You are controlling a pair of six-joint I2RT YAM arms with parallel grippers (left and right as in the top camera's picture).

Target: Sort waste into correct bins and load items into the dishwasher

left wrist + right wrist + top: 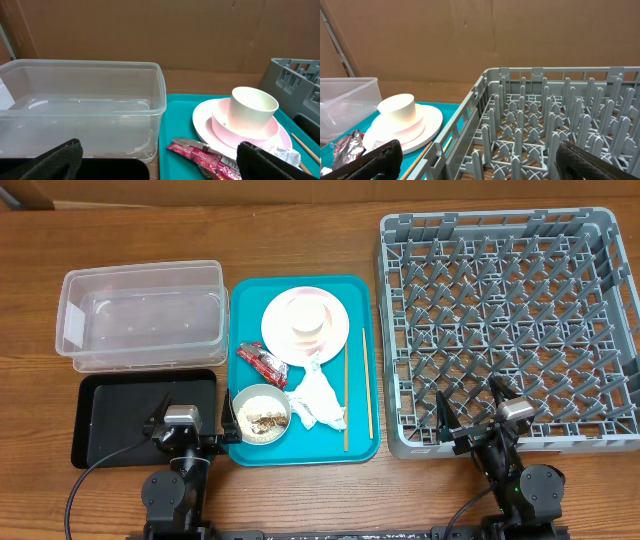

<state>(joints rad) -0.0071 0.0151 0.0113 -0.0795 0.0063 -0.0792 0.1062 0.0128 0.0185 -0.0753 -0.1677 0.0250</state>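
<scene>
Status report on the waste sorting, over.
Left gripper and right gripper open, holding nothing. Wrapper, tissue, bowl of scraps, plate, cup, chopsticks all on the teal tray. Tub, black tray, rack empty. Nothing in the way.

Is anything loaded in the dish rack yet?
No, the overhead view shows the grey dish rack with nothing in it.
</scene>
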